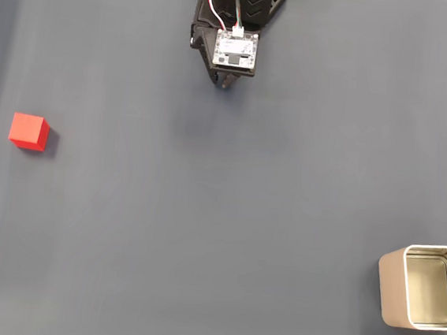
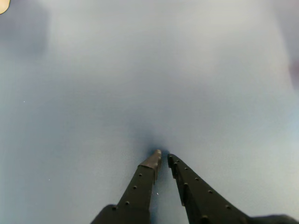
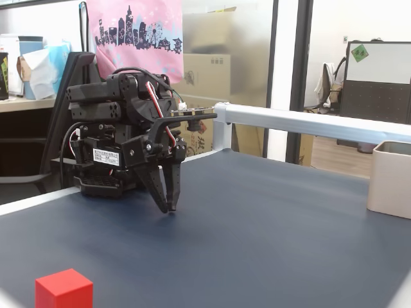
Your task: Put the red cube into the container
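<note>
The red cube (image 1: 29, 131) sits on the dark blue-grey mat at the far left of a fixed view, and at the bottom left in the other fixed view (image 3: 63, 289). The container (image 1: 389, 286), a beige tin with a shiny inside, stands open at the lower right edge; from the side it shows at the right edge (image 3: 388, 183). My gripper (image 1: 226, 85) is at the top centre, far from both. Its black fingers point down at the mat (image 3: 171, 208). In the wrist view the gripper (image 2: 163, 157) is shut, tips nearly touching, with nothing between them.
The arm's base (image 3: 106, 160) stands at the mat's back edge. A white metal rail (image 3: 308, 123) runs along the table's far side. A small beige sliver (image 2: 3, 4) shows in the top left corner of the wrist view. Bare mat (image 1: 219, 215) lies between cube and tin.
</note>
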Controlling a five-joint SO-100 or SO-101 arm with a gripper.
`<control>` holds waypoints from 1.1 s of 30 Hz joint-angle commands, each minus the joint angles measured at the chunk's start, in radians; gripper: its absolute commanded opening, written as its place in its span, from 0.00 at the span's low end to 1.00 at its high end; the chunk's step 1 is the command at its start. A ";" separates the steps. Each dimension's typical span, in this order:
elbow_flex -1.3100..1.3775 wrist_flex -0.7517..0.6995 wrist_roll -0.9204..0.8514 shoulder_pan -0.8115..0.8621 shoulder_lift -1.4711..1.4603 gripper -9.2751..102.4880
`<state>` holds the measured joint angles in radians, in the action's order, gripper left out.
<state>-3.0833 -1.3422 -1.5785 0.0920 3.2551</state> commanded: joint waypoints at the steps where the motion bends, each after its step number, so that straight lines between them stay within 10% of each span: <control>1: -0.011 -0.009 -0.011 -0.008 0.071 0.08; 22: -0.011 0.005 -0.012 -0.017 0.052 0.08; 33: 0.021 0.433 -0.006 -0.012 -0.141 0.08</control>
<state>-3.0833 -0.9848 -1.5785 0.0721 3.1539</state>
